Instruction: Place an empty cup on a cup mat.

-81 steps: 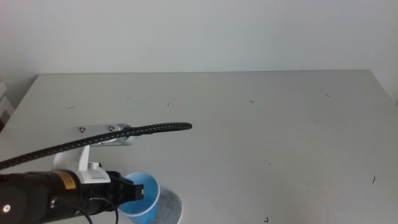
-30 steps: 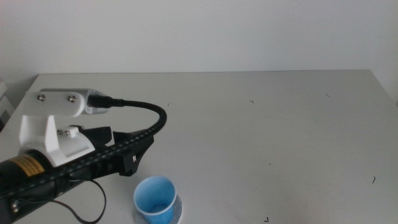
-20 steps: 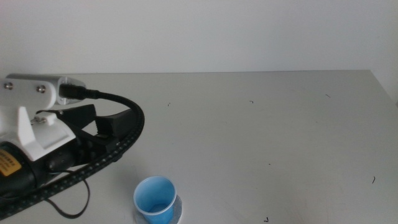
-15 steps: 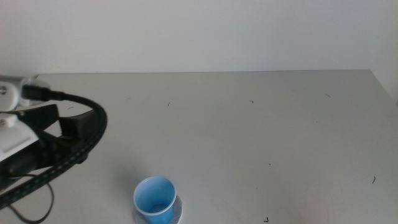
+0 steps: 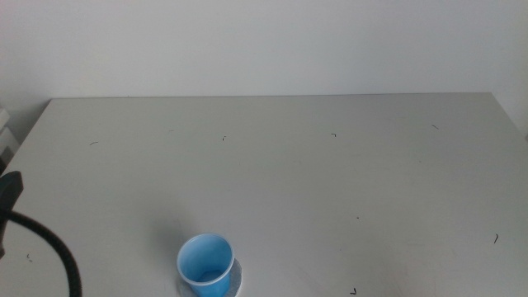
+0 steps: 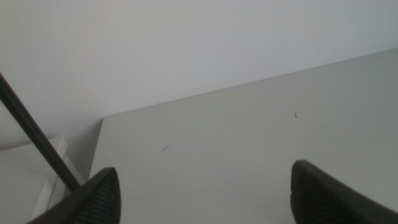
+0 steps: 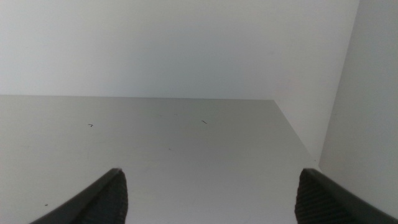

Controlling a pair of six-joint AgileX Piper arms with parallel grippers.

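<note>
The blue cup (image 5: 205,264) stands upright and empty on the grey cup mat (image 5: 234,280) at the front left of the table in the middle view; only a sliver of the mat shows past the cup's base. My left gripper (image 6: 205,196) is open and empty, pulled back past the table's left side; only its cable (image 5: 49,252) and a black part of it show at the left edge of the middle view. My right gripper (image 7: 211,193) is open and empty, out of the middle view, looking over bare table. Neither wrist view shows the cup or mat.
The grey table (image 5: 330,181) carries only small dark specks. Its far edge meets a white wall (image 5: 264,41). A white object (image 5: 5,136) sits past the table's left edge.
My left gripper let go of the cup on the mat, rose, and drew back to the left, almost out of the middle view. The cup stayed on the mat.
</note>
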